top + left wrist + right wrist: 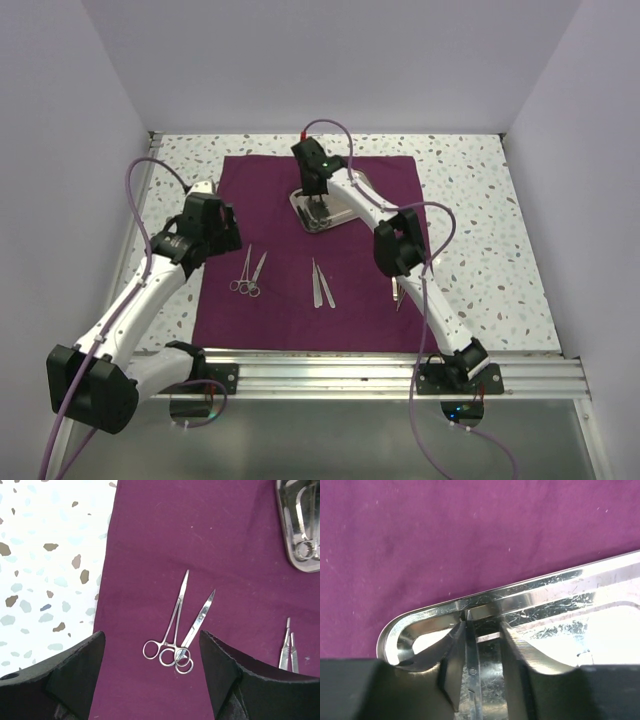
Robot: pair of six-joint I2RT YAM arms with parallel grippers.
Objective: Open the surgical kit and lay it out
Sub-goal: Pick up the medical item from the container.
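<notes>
Right gripper [482, 640] down in tray [520, 592] corner, jaws part-open astride thin steel tool [471, 672]. Tool lies against one pad, gap to other. Risk: off-centre closing, flat steel twists or skates out. Rim just ahead of fingertips; lift may snag it, drag tray, ruck cloth [420, 540]. Left gripper [150, 645] spread wide, holding nothing. Scissors [199, 620] and forceps [177, 607] below, between jaws, rings overlapping; one likely pulls other.
</notes>
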